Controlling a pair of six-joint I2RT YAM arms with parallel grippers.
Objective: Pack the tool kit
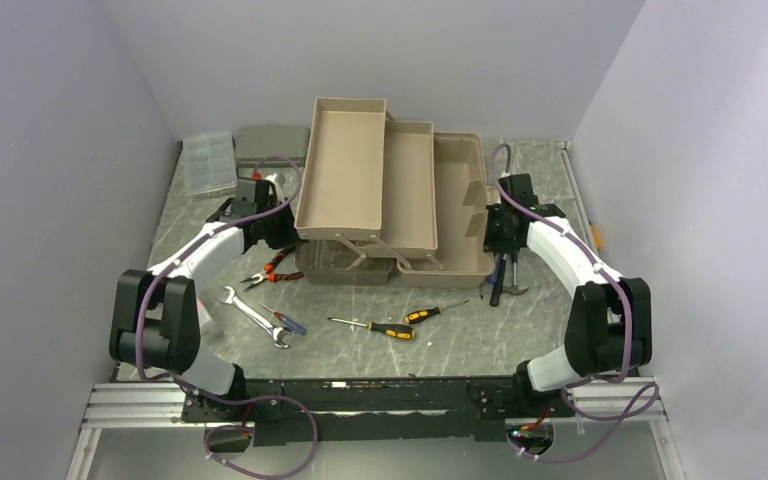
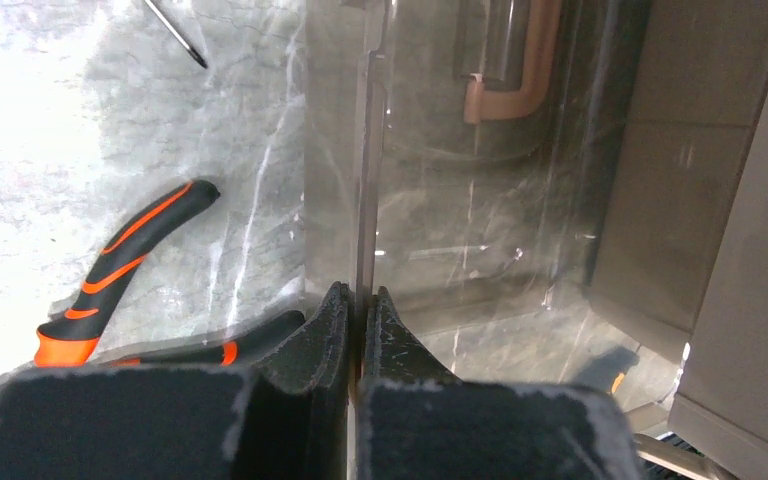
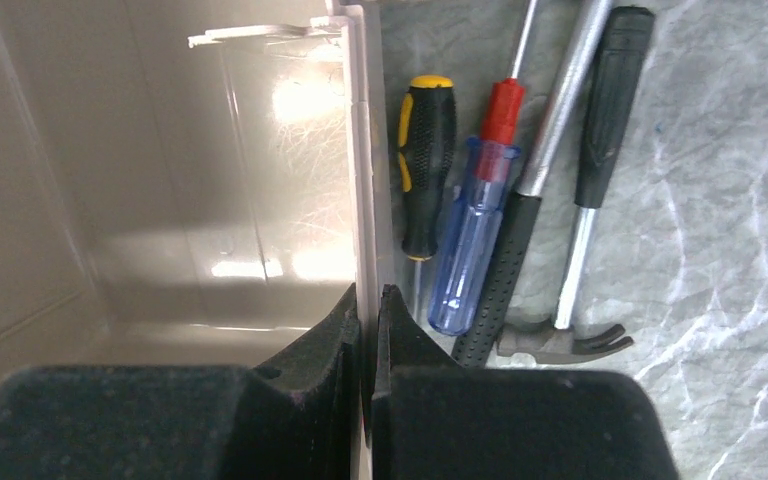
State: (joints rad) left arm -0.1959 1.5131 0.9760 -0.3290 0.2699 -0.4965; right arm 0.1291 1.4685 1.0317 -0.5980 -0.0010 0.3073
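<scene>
At the left, the left gripper (image 2: 362, 300) is pinched tight on the thin edge of the smoky lid (image 2: 460, 230), through which the pink handle (image 2: 520, 85) shows. Orange-and-black pliers (image 2: 125, 275) lie on the table (image 1: 440, 350) just beside it. The toolbox (image 1: 460, 170) sits open mid-table, its fold-out trays (image 1: 345, 165) raised and spread toward the left. I judge the shell light while empty, stiff at the rims but smooth and slippery, and the lid thin enough to flex, so a pinch on a rim suits it better than a flat face; the linked trays will likely swing together. Two screwdrivers (image 1: 375, 327) lie loose in front of the box. At the right, the right gripper (image 3: 370, 295) is clamped on the box's taupe side wall, with a yellow-handled screwdriver (image 3: 425, 165), a blue-handled screwdriver (image 3: 470, 250) and a claw hammer (image 3: 563, 340) just outside it. These look heavy, and are best taken by their grippy handles.
</scene>
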